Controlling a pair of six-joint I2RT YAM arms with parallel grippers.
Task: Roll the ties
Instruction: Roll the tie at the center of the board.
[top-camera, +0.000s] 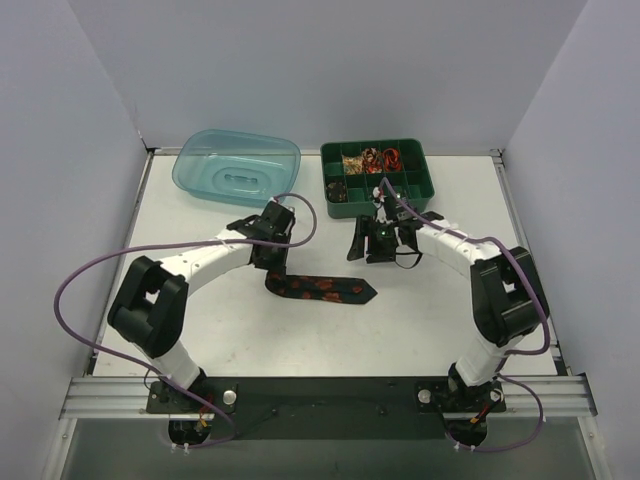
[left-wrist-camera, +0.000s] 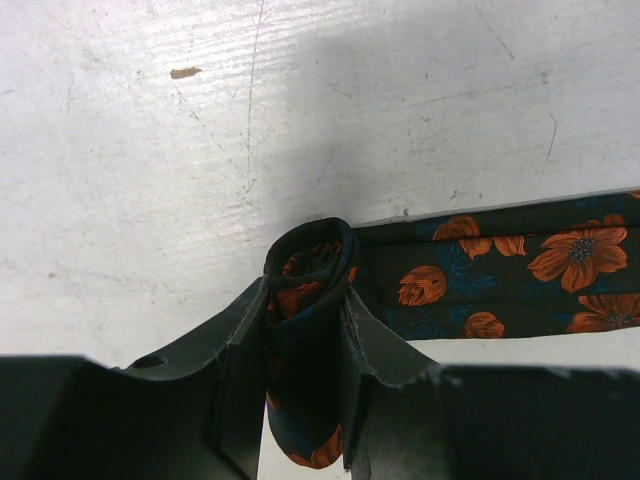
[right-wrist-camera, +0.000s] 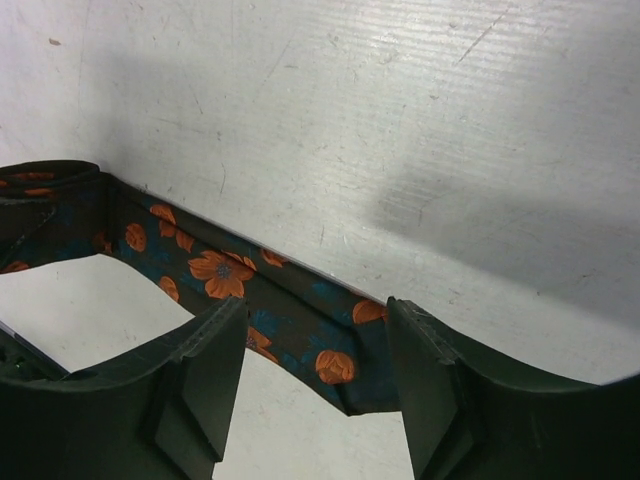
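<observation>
A black tie (top-camera: 325, 289) with an orange flower pattern lies flat on the white table (top-camera: 440, 320), its pointed end to the right. The tie's left end is coiled into a small roll (left-wrist-camera: 310, 265), and my left gripper (left-wrist-camera: 303, 297) is shut on that roll, standing it upright on the table; the flat part of the tie (left-wrist-camera: 500, 270) runs off to the right. My right gripper (top-camera: 383, 250) hovers just behind the pointed end. In its wrist view the right gripper (right-wrist-camera: 318, 310) is open, and the tie's tip (right-wrist-camera: 350, 365) lies loose on the table beyond its fingers, touching neither.
A green compartment box (top-camera: 432, 190) stands at the back right, just behind the right gripper, with rolled orange-patterned fabric (top-camera: 380, 158) in its back compartments. A clear blue plastic tub (top-camera: 238, 165) sits at the back left. Purple cables (top-camera: 70, 290) loop off both arms.
</observation>
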